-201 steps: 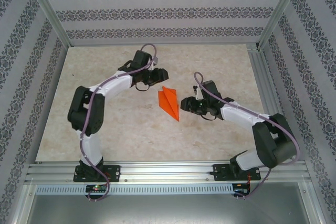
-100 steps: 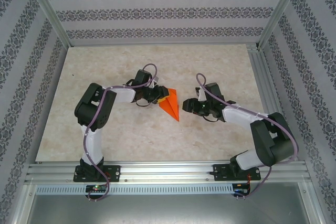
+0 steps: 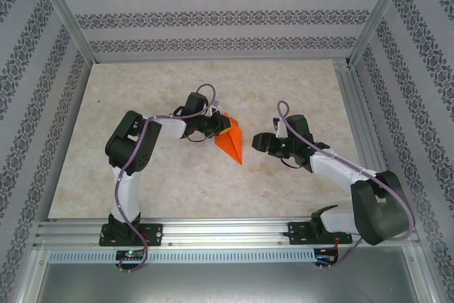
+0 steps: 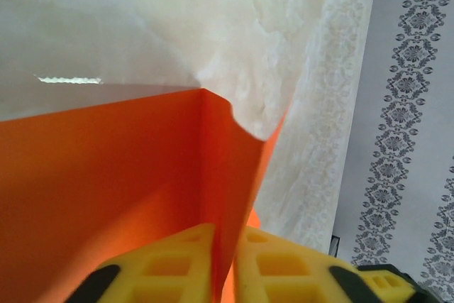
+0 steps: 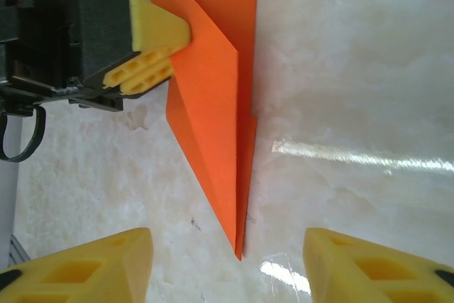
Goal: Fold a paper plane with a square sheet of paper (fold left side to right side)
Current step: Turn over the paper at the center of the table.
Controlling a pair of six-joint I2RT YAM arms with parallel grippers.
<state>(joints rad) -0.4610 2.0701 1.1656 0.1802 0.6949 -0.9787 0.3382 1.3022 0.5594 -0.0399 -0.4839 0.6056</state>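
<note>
The orange sheet of paper [image 3: 231,141] is a creased pointed wedge at the table's middle, its tip toward the near edge. My left gripper [image 3: 217,130] is shut on the wedge's left flap [image 4: 106,189], which stands up between its yellow fingers [image 4: 163,260]. In the right wrist view the paper [image 5: 213,118] lies ahead, with the left gripper's fingers [image 5: 152,40] pinching its upper left edge. My right gripper [image 3: 259,141] hovers open just right of the wedge, without touching it.
The marble-look table [image 3: 177,182] is bounded by an aluminium frame rail [image 3: 227,232] at the near edge and patterned walls [image 3: 213,12] on the other sides. Bare tabletop lies all round the paper.
My left gripper came down from the far side onto the paper's left flap, shut on it and raised it. My right gripper drew back a little to the right.
</note>
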